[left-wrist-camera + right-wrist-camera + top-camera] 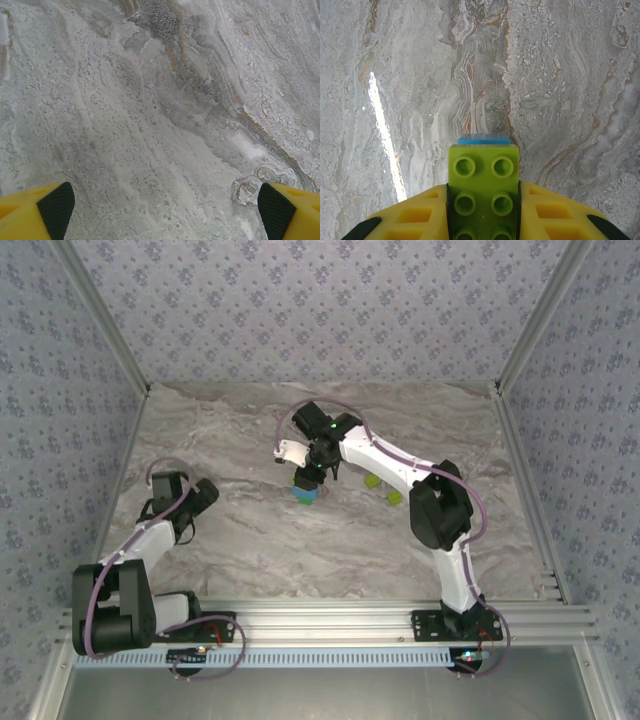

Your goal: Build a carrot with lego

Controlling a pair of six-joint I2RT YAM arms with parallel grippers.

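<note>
A yellow-green brick [483, 185] was held pinched in the right gripper [482, 220], with a light blue brick [484, 141] touching its far edge. The left gripper [162, 207], well apart from the blue brick, was spread wide. The press was judged best kept square, studs aligned, grip firm.

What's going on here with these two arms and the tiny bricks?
The right gripper is shut on a yellow-green lego brick with a light blue brick against its far end, over the middle of the marble-patterned table. Two more yellow-green bricks lie loose to its right. The left gripper hangs open over bare table, holding nothing.
</note>
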